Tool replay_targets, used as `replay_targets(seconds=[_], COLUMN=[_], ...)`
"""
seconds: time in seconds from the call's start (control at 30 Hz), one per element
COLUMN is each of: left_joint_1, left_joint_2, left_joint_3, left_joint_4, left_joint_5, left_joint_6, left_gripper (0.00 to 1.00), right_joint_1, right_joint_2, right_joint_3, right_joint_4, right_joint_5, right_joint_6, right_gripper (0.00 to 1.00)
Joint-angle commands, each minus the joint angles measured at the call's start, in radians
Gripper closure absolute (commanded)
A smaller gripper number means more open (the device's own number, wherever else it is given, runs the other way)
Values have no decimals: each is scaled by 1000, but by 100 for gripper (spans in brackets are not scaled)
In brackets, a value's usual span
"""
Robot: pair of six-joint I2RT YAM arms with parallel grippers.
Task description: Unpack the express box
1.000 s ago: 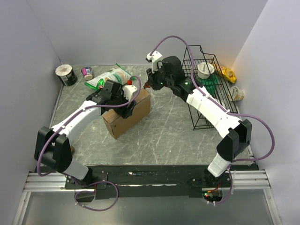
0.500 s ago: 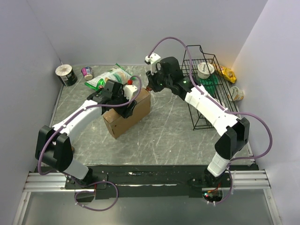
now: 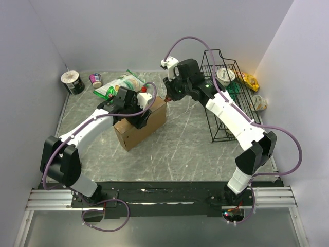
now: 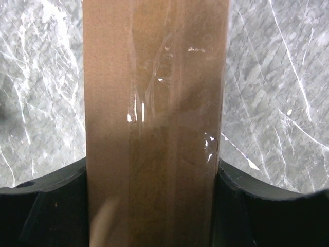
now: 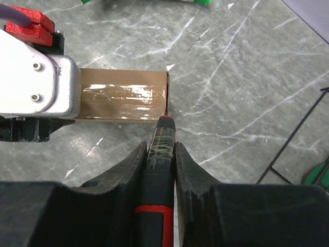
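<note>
The express box (image 3: 141,123), brown cardboard with clear tape along its top edge, stands on edge at the table's middle left. My left gripper (image 3: 134,107) comes down over that top edge and is shut on it. In the left wrist view the taped box (image 4: 154,103) fills the gap between both fingers (image 4: 51,211). My right gripper (image 5: 160,149) is shut on a black-and-red cutter (image 5: 158,170). The cutter's tip (image 3: 167,98) touches the far right corner of the box (image 5: 123,100).
A black wire rack (image 3: 226,118) with a cup (image 3: 224,76) in it stands at the right. A green-and-white snack bag (image 3: 118,85), a can (image 3: 73,81) and a small cup (image 3: 95,79) lie at the back left. A yellow packet (image 3: 249,80) and another cup (image 3: 258,103) sit by the right wall.
My right gripper has shifted slightly right with the cutter, its tip staying at the box's corner. The left gripper and the box have not moved.
</note>
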Motion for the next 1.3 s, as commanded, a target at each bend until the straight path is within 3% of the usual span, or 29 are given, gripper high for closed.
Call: replay_targets(seconds=[0.0, 0.13, 0.17, 0.3, 0.43, 0.6, 0.77, 1.03, 1.27], left_joint_1=[5, -11, -13, -24, -27, 54, 189, 372, 415], left_joint_2=[50, 34, 24, -105, -137, -170, -179, -208, -185], left_joint_3=[5, 4, -4, -89, -58, 71, 157, -68, -224], left_joint_4=[-2, 10, 30, 147, 158, 122, 81, 79, 36], left_joint_5=[-51, -5, 4, 128, 164, 279, 268, 99, 64], left_joint_6=[-43, -34, -38, 9, 14, 14, -47, -69, 30], left_gripper=[30, 18, 4, 4, 3, 4, 3, 4, 8], right_joint_1=[-14, -63, -72, -84, -86, -100, -112, -107, -81], right_joint_2=[-76, -104, -102, -98, -82, -136, -156, -107, -55], right_joint_3=[36, 89, 100, 131, 130, -71, -231, -254, -223], right_joint_4=[-60, 61, 107, 186, 173, 172, 153, 123, 94], right_joint_5=[47, 40, 38, 43, 81, 133, 165, 95, 37], right_joint_6=[2, 60, 71, 99, 82, 50, 74, 74, 85], right_gripper=[100, 100, 100, 100, 100, 100, 100, 100, 100])
